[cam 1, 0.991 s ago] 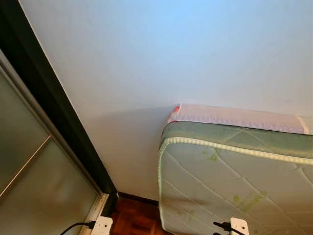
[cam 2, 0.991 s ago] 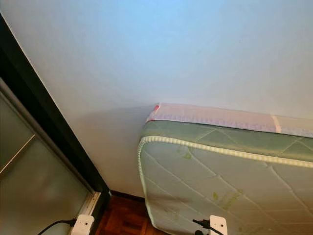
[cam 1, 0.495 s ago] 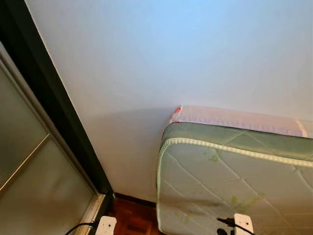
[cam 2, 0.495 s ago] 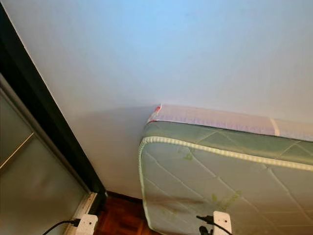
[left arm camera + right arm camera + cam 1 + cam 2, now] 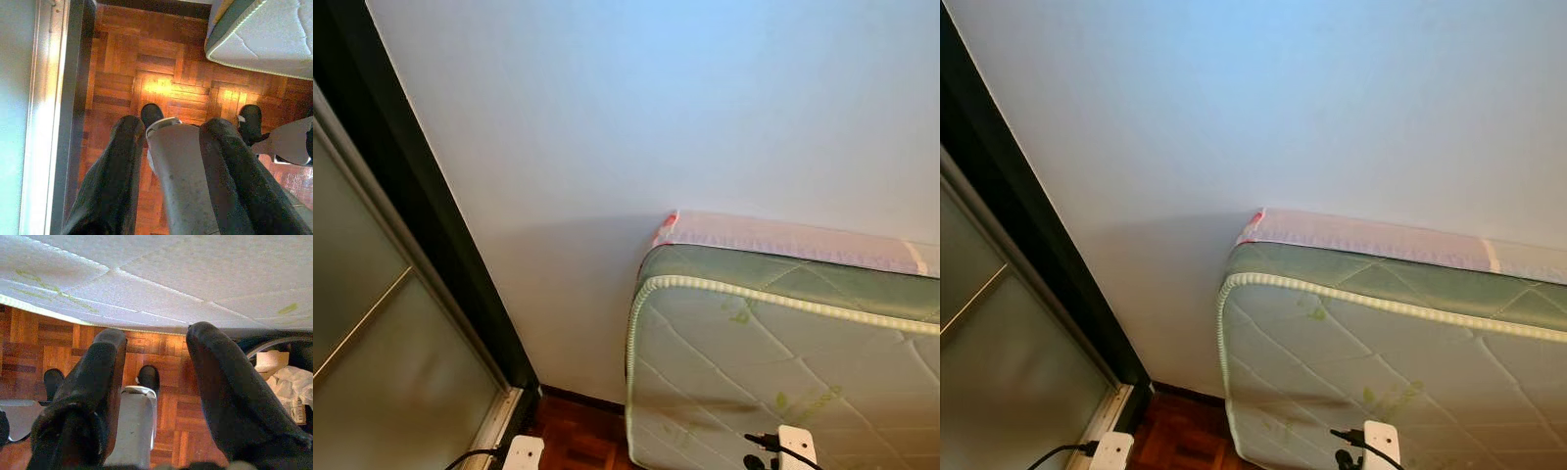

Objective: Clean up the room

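Note:
A green-and-white quilted mattress (image 5: 773,362) stands on its edge against the white wall (image 5: 656,117), with a pink-white layer (image 5: 783,238) behind its top. My left gripper (image 5: 171,125) hangs open over the parquet floor (image 5: 161,63), holding nothing; my own silver leg and black foot (image 5: 151,113) show between its fingers. Beside the mattress face, my right gripper (image 5: 156,333) also hangs open and holds nothing. Crumpled white paper (image 5: 288,384) lies past the right gripper's finger. White wrist housings (image 5: 522,452) with black cables show at the lower edge of the eye views.
A dark-framed frosted glass sliding door (image 5: 372,323) fills the left side, its track (image 5: 49,98) running along the floor. A dark curved rim (image 5: 274,343) and a cardboard piece (image 5: 271,360) sit near the paper. A strip of parquet (image 5: 582,436) lies between door and mattress.
The eye views have shifted slightly, so the camera moved a little. The mattress, door and hanging arms look the same.

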### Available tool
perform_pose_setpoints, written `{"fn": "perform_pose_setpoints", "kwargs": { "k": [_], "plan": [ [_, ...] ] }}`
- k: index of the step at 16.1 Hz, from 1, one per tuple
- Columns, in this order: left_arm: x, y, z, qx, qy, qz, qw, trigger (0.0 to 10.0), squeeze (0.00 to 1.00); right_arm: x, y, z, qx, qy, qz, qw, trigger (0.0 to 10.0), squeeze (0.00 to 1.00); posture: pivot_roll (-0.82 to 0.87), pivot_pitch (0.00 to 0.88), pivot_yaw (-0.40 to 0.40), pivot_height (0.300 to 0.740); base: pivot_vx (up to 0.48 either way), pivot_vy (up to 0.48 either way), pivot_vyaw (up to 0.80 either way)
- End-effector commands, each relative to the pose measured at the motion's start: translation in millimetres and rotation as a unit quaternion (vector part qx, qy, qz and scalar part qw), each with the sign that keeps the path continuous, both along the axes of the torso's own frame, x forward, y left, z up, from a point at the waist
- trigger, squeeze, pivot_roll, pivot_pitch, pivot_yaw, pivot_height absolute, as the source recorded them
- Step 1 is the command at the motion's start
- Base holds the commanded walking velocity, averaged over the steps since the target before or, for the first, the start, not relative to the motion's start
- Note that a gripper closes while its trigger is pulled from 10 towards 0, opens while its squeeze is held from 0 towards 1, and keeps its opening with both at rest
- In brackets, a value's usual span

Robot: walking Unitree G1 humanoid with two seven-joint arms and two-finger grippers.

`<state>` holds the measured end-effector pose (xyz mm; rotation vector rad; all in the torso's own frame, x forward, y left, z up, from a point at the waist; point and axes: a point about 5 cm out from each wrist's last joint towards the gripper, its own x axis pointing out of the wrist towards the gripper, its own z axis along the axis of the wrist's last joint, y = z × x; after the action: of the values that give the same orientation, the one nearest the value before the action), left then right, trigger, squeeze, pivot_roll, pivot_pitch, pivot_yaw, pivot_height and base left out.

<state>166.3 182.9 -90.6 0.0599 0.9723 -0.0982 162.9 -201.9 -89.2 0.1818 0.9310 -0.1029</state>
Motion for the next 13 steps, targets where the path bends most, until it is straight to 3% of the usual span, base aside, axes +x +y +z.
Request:
{"fn": "perform_pose_setpoints", "kwargs": {
  "k": [1, 6, 13],
  "plan": [
    [-4.9, 2.7, -1.8, -0.002, 0.005, 0.009, 1.000, 10.0, 0.00, -6.5, -2.1, -2.7, 0.002, 0.013, -0.008, 1.000, 10.0, 0.00, 0.02, 0.026, -0.015, 0.740, 0.000, 0.000, 0.00],
    [-2.5, -2.3, -1.6, -0.005, 0.005, 0.008, 1.000, 10.0, 0.00, -15.1, -17.9, -3.3, -0.008, 0.027, -0.021, 0.999, 10.0, 0.00, 0.01, 0.033, -0.016, 0.740, 0.000, 0.000, 0.00],
    [-2.3, -5.5, -2.0, -0.006, 0.009, 0.003, 1.000, 10.0, 0.00, -13.9, -23.1, -1.9, -0.009, 0.028, -0.023, 0.999, 10.0, 0.00, -0.01, 0.000, -0.028, 0.740, 0.000, 0.000, 0.00]
  ]
}}
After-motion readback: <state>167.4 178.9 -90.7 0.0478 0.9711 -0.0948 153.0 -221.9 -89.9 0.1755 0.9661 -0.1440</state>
